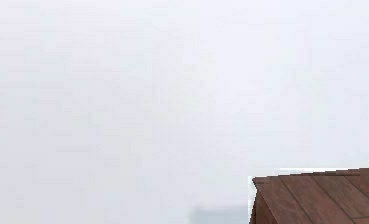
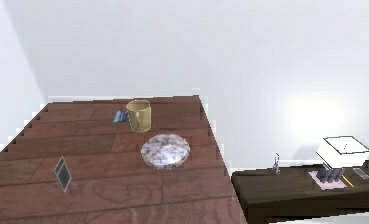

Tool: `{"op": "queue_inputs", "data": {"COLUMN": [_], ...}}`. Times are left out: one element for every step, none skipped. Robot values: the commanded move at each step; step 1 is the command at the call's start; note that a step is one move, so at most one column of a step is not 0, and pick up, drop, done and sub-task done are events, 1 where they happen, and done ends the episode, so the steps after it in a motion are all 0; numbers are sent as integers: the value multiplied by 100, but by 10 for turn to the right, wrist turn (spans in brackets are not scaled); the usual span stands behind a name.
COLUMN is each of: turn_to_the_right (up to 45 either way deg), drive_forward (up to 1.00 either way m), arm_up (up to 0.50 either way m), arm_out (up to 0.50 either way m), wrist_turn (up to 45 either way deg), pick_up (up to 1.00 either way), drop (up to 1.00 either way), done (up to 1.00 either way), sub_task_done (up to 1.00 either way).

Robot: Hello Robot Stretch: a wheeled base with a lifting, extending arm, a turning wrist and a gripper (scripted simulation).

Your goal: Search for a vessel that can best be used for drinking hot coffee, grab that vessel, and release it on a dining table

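I think it's grab time: the mug (image 2: 139, 116) stands just behind the bowl (image 2: 165, 151), so I must reach there next, and I cannot tell how the jaws stand.

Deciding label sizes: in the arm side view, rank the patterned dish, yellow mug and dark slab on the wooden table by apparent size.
1. patterned dish, the widest.
2. yellow mug; it stands farther from the camera, so its true size is unsure.
3. dark slab, smallest though nearest.
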Motion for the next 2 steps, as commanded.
{"op": "queue_inputs", "data": {"turn_to_the_right": [0,0], "drive_forward": [0,0], "arm_up": [50,38], "arm_out": [0,0], "wrist_turn": [0,0], "pick_up": [0,0], "drop": [0,0], "done": [0,0], "sub_task_done": [0,0]}}
